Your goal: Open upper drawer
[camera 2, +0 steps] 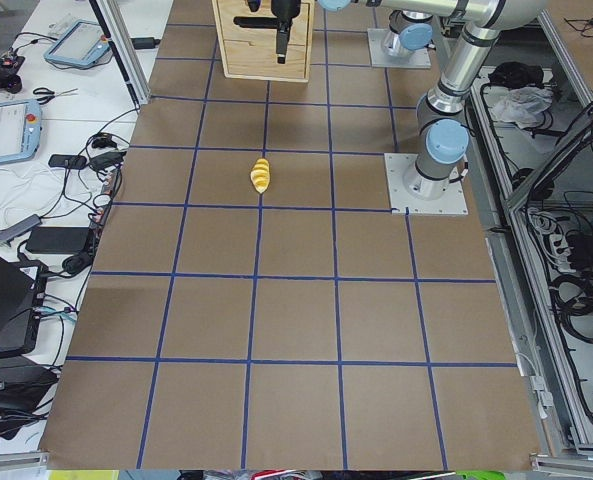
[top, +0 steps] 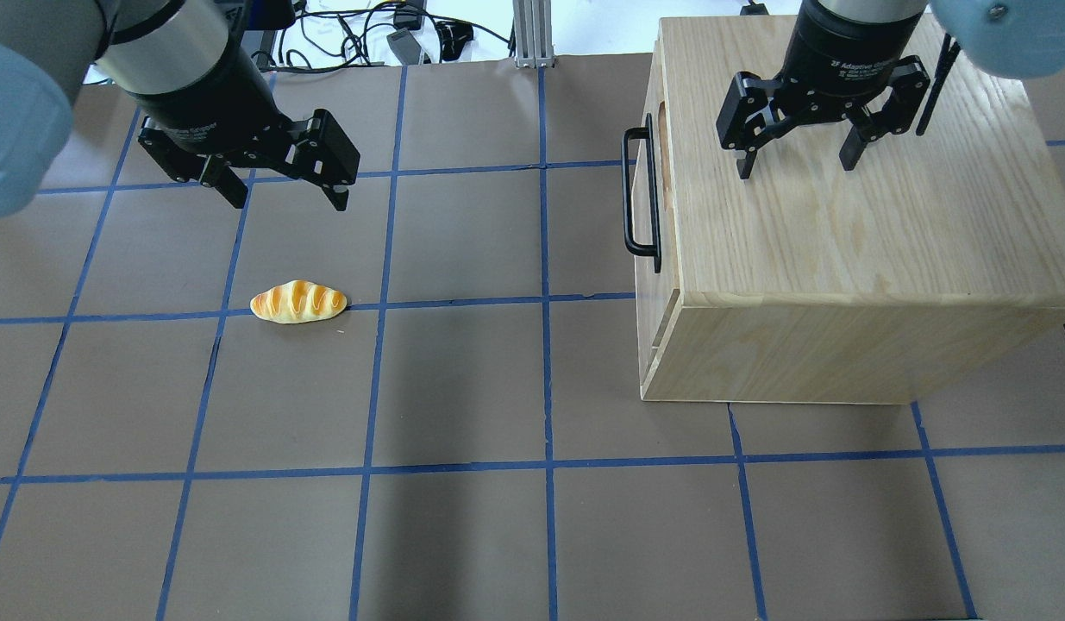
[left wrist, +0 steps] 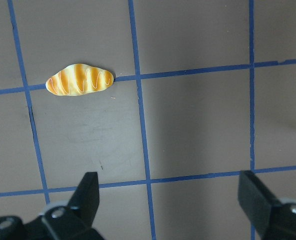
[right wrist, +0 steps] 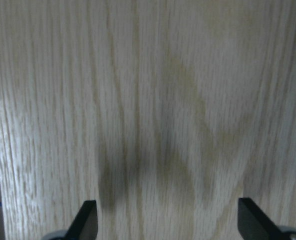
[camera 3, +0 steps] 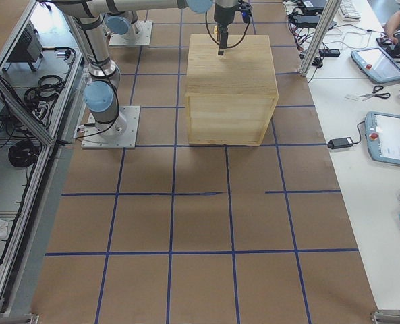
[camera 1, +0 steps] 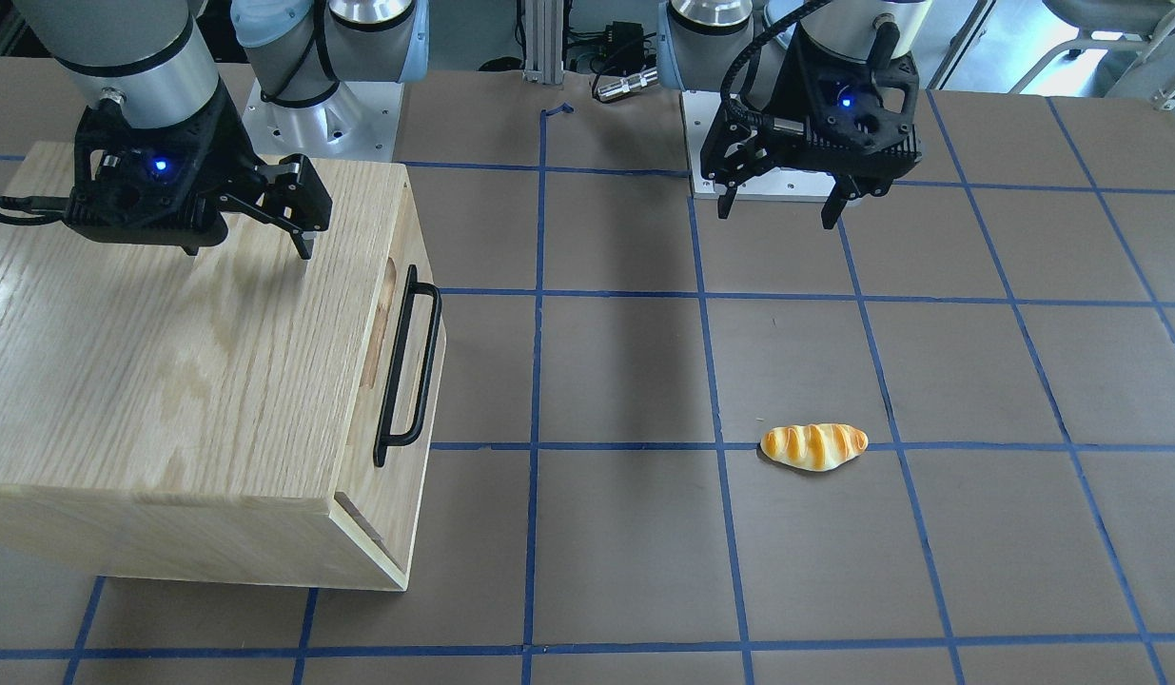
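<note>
The upper drawer (camera 1: 399, 314) is shut, flush in the front of the oak cabinet (camera 1: 168, 352). Its front panel has an oval slot and a black bar handle (camera 1: 411, 366) that faces the table's middle. In the overhead view the drawer front (top: 661, 198) and the handle (top: 629, 194) show on the cabinet's left face. My right gripper (top: 795, 168) is open and empty, above the cabinet top (right wrist: 148, 100), back from the handle; it also shows in the front-facing view (camera 1: 249, 252). My left gripper (top: 291, 204) is open and empty above the table.
A toy bread roll (top: 297, 302) lies on the brown mat just in front of my left gripper (left wrist: 170, 200); it shows in the left wrist view (left wrist: 80, 80). Blue tape lines grid the table. Bare mat lies between roll and handle.
</note>
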